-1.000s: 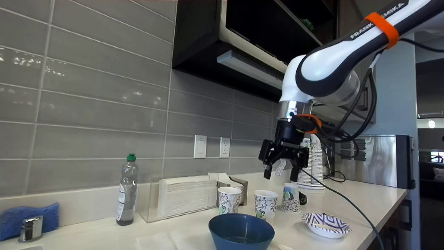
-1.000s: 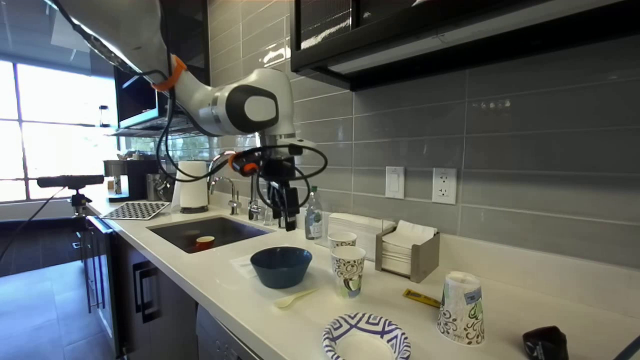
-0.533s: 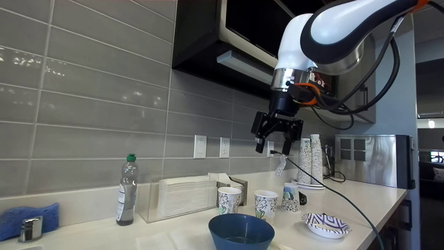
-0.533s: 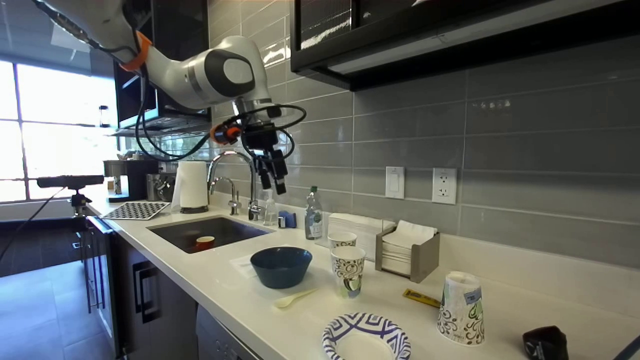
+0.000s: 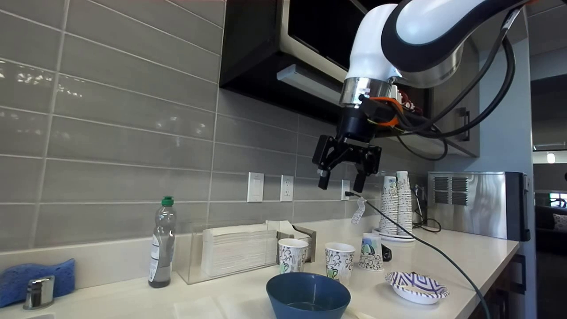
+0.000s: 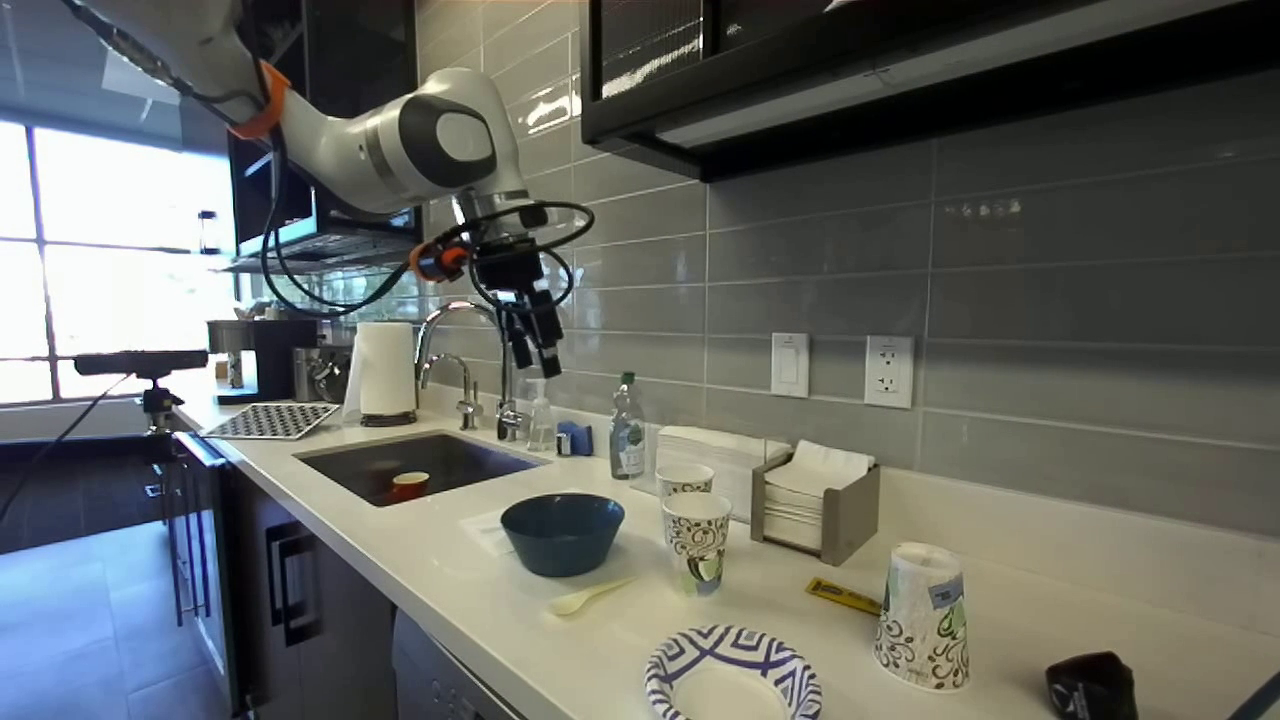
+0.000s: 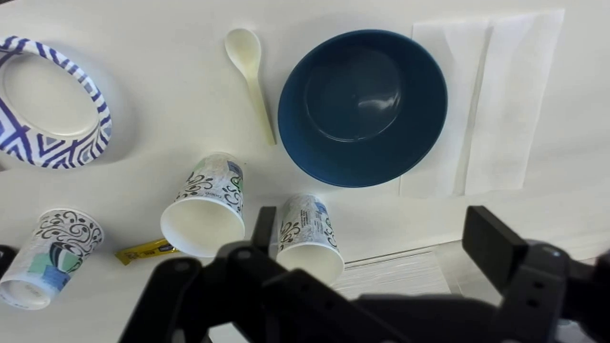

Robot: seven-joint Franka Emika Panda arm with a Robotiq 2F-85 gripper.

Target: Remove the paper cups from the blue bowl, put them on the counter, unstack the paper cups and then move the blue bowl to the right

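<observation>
The blue bowl [image 5: 308, 296] stands upright on the counter, with nothing in it; it also shows in an exterior view [image 6: 562, 540] and the wrist view [image 7: 362, 157]. Two patterned paper cups stand upright and apart beside it, one nearer the napkins [image 6: 686, 480] and one in front [image 6: 697, 550]; the wrist view shows both [image 7: 307, 224] [image 7: 212, 183]. A third paper cup [image 6: 922, 620] stands upside down farther along; it also shows in the wrist view [image 7: 57, 252]. My gripper [image 5: 342, 185] is open and empty, high above the counter; its fingers show spread in the wrist view [image 7: 374, 233].
A paper plate [image 6: 735, 680], a spoon [image 6: 590, 597] and a yellow packet [image 6: 845, 595] lie on the counter. Napkin holders [image 6: 840, 515] and a soap bottle [image 6: 628, 435] stand along the wall. A sink [image 6: 420, 465] lies beyond the bowl. A dark cabinet [image 5: 252, 53] hangs above.
My gripper has risen clearly away from the counter and shifted toward the sink side, mostly in the first half second. It stays open. The bowl and cups have not moved.
</observation>
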